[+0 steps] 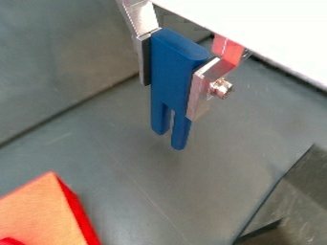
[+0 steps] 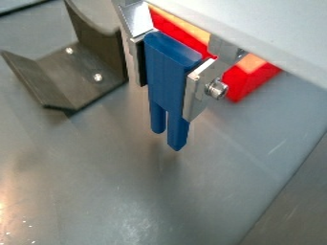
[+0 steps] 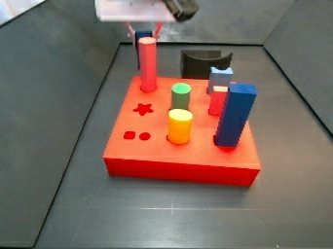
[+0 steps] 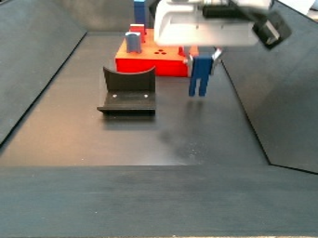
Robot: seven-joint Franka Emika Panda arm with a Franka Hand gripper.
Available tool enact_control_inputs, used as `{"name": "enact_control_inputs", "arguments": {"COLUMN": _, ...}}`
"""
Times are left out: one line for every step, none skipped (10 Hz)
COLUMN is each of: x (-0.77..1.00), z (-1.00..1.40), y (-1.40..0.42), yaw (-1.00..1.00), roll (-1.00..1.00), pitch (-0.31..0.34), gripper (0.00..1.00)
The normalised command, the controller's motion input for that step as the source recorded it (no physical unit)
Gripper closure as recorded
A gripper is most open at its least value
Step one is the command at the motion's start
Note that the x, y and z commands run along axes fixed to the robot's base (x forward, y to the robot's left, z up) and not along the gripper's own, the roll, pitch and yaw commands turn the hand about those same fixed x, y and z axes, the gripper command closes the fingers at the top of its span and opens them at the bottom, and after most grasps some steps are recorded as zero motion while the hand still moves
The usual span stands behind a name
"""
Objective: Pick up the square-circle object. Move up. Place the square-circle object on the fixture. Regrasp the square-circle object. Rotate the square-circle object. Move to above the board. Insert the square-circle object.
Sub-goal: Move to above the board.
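While the pincer [image 2: 170,72] hangs above the bare grey floor [image 2: 115,191], its silver fingers [image 1: 205,81] are clamped on the upper part of the peg [image 2: 166,91], the dark-blue square-circle piece, which points straight down with its lower end clear of the floor. In a side view the peg [image 4: 199,74] sits in the air just right of the fixture [image 4: 128,90] and in front of the board [image 4: 149,58].

By my reading the step in hand is the lift, with the carry to the board's matching holes next. To do it well, keep the peg upright and the grip steady, rise enough to clear the tall pieces on the board, then travel across and lower the peg squarely into its holes before letting go. The grip looks high on the peg, so a sideways knock could twist it between the pads; a slow, level move is the safer choice.

Left to right in a side view, the board [image 3: 182,146] carries a tall red cylinder [image 3: 148,63], a green peg [image 3: 181,95], a yellow peg [image 3: 180,125], and a tall blue prism [image 3: 237,115], with a light-blue piece [image 3: 221,76] behind. The fixture [image 3: 203,63] stands beyond them. The tall pieces matter for the approach over the board.
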Motion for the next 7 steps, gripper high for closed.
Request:
{"name": "enact_control_inputs", "arguments": {"x": 0.06, "z": 1.00, "y": -0.10, "yaw": 0.20, "roll": -0.01, "pitch": 0.126, "gripper": 1.00}}
{"name": "enact_control_inputs", "arguments": {"x": 0.06, "z": 1.00, "y": -0.09, "yaw": 0.11, "roll": 0.01, "pitch": 0.103, "gripper": 1.00}}
{"name": "enact_control_inputs", "arguments": {"x": 0.06, "z": 1.00, "y": -0.09, "yaw": 0.08, "roll": 0.03, "pitch": 0.095, "gripper": 1.00}}
{"name": "enact_control_inputs", "arguments": {"x": 0.06, "z": 1.00, "y": -0.09, "yaw": 0.05, "roll": 0.05, "pitch": 0.087, "gripper": 1.00}}
{"name": "enact_control_inputs", "arguments": {"x": 0.06, "z": 1.00, "y": -0.09, "yaw": 0.04, "roll": 0.07, "pitch": 0.085, "gripper": 1.00}}
{"name": "enact_control_inputs", "arguments": {"x": 0.05, "z": 1.00, "y": -0.08, "yaw": 0.03, "roll": 0.07, "pitch": 0.085, "gripper": 1.00}}
{"name": "enact_control_inputs", "arguments": {"x": 0.05, "z": 1.00, "y": -0.08, "yaw": 0.03, "roll": 0.08, "pitch": 0.082, "gripper": 1.00}}
